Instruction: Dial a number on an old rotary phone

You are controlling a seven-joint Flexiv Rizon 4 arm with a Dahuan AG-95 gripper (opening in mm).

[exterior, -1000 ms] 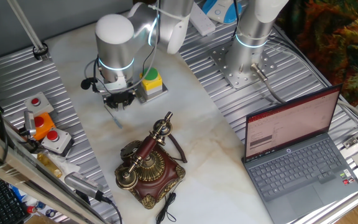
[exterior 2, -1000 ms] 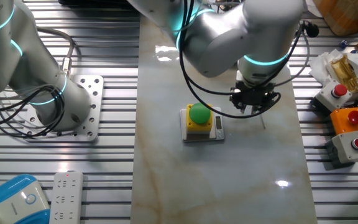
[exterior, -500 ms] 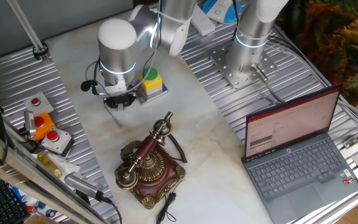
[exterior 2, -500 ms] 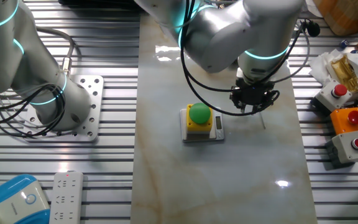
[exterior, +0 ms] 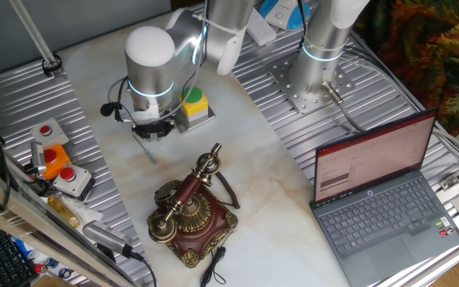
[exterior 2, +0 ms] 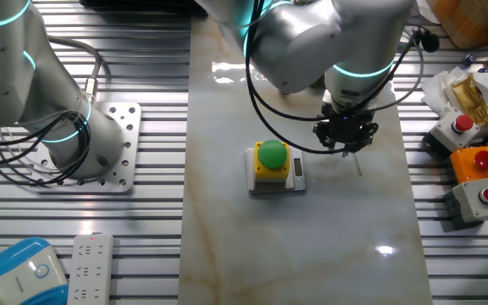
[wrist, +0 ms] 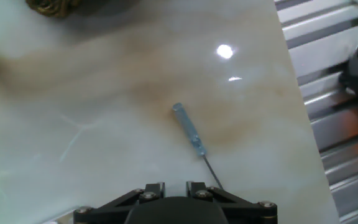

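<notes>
The old rotary phone [exterior: 191, 214], red-brown wood with brass trim, stands near the front of the marble slab with its handset [exterior: 188, 194] on the cradle. My gripper [exterior: 151, 129] hangs over the slab behind the phone, apart from it, next to the yellow box. Its fingers stand close together with nothing seen between them. In the hand view only the finger bases [wrist: 155, 188] show, and a blurred brass edge of the phone [wrist: 50, 6] sits at the top left. A thin blue-handled stick [wrist: 188, 132] lies below the gripper [exterior 2: 344, 135]; whether the two touch is unclear.
A yellow box with a green button [exterior 2: 272, 161] sits beside the gripper. Grey and orange boxes with red buttons [exterior: 58, 163] stand on the ribbed metal at the left. An open laptop [exterior: 381, 191] is at the right, and a second arm's base [exterior: 317, 76] at the back.
The arm's wrist has shifted slightly toward the yellow box; the gripper stays nearly in place above the stick. The phone has not moved.
</notes>
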